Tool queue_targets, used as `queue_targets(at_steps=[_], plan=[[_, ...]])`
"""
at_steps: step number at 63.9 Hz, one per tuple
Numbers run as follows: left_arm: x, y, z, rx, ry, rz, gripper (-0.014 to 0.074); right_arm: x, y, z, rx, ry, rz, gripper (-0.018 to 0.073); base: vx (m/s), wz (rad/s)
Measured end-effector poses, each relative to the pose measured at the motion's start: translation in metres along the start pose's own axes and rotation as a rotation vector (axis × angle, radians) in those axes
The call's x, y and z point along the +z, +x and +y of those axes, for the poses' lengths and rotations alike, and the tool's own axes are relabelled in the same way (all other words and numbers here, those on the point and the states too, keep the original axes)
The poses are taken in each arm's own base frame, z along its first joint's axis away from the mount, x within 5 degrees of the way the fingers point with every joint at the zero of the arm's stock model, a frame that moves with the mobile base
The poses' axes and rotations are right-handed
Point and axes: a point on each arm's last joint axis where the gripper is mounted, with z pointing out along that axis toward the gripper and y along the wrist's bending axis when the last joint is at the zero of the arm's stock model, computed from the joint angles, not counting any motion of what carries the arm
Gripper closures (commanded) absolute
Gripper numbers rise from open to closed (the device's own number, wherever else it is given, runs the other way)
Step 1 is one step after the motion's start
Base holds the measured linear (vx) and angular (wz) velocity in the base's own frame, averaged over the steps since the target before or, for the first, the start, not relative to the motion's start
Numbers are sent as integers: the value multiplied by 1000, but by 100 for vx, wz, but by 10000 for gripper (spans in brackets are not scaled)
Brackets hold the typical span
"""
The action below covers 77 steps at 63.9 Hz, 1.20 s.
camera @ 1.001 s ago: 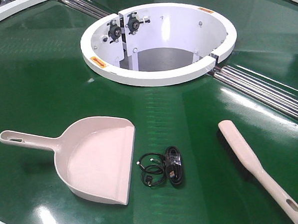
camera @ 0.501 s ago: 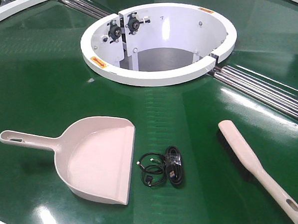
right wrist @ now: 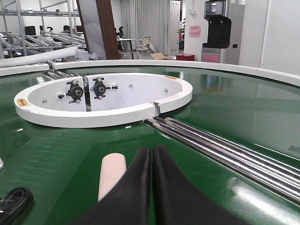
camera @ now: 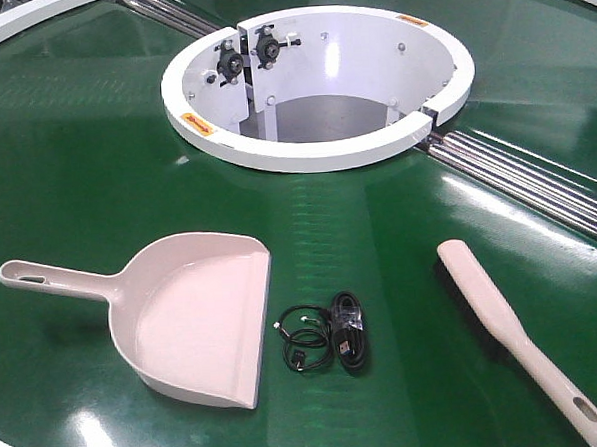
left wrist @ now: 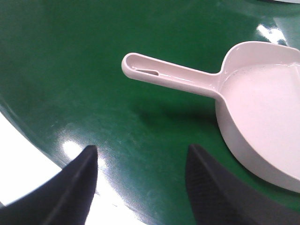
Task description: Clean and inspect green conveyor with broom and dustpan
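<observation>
Looks like the very start of the job to me, nothing's picked up yet. The pale pink-beige plastic scoop dustpan (camera: 193,319) lies flat on the glossy dark-green conveyor belt (camera: 76,175), just left of the little coiled black cable bundle (camera: 330,344). Its wide mouth faces the cable, and its thin slotted handle points away from it. The long flat pink-beige hand broom (camera: 504,323) with black bristles lies to the right of the cable and well apart from it, its tapered handle running toward the near edge. The left tool (left wrist: 141,157) hovers near the tip of the dustpan handle, on the side away from the cable, jaws spread wide with nothing in them. The right tool (right wrist: 151,152) has its two black fingers pressed flat together, gripping nothing, held high above the belt and well short of the broom's rounded far tip. My read is that the step in hand is reaching for the two implements. Next the left needs to drop over that slim handle and close, while the right has to open up before it can take the broom. Both are smooth hard plastic lying low on a shiny belt, so I'd expect them to skid if nudged. The cable is presumably what gets swept. Beyond it sits the big white ring-shaped opening (camera: 325,152).
</observation>
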Motion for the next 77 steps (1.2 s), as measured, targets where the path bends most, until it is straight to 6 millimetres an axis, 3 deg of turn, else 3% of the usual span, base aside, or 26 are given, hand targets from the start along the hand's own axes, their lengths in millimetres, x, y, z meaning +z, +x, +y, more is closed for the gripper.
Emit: queue_targets(at_steps=[14,25,42,57,69,77], plan=[[0,-4,-1,-38,11,-43,190,0,0,0,0,0,0,569,0,0],[2,-13,-1,-33,11,-11,117,0,0,0,0,0,0,569,0,0],[3,-69,-2,88,38,66,71,0,0,0,0,0,0,569,0,0],[9,-131,-16,298,220,91,71,0,0,0,0,0,0,569,0,0],[35,-159,-25,598,383,162,72,0,0,0,0,0,0,569,0,0],[61,-168,-25,637,398,186,74,0,0,0,1,0,0,569,0,0]])
